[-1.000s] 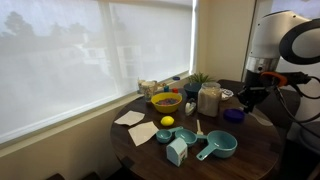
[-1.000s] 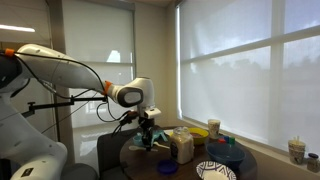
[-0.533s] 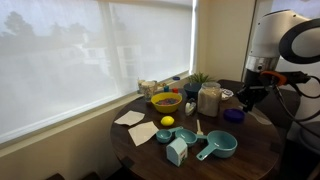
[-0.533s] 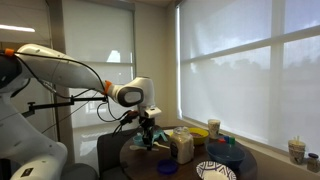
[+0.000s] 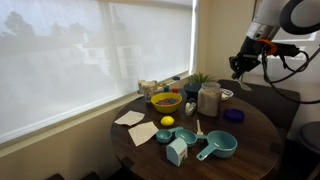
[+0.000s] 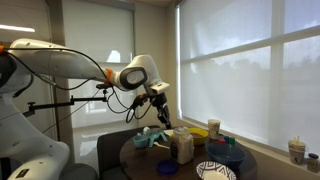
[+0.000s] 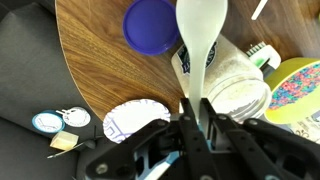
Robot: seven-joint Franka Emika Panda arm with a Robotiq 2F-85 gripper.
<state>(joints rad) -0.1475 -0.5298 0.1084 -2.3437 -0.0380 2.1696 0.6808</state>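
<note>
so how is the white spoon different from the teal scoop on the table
The white spoon hangs above the table, gripped in the shut tool; the teal scoop lies on the wooden table. The spoon is white with a shallow oval bowl; the scoop is teal with a deep round cup. Both have a handle.

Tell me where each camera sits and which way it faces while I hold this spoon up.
Exterior view: off the table, facing the blinds; arm and gripper at upper right.
Exterior view: low beside the table, facing the arm side-on; gripper over the table.
Wrist view: looks down past the gripper, shut on the white spoon, at the table.
Shared: the jar shows in all three.
</note>
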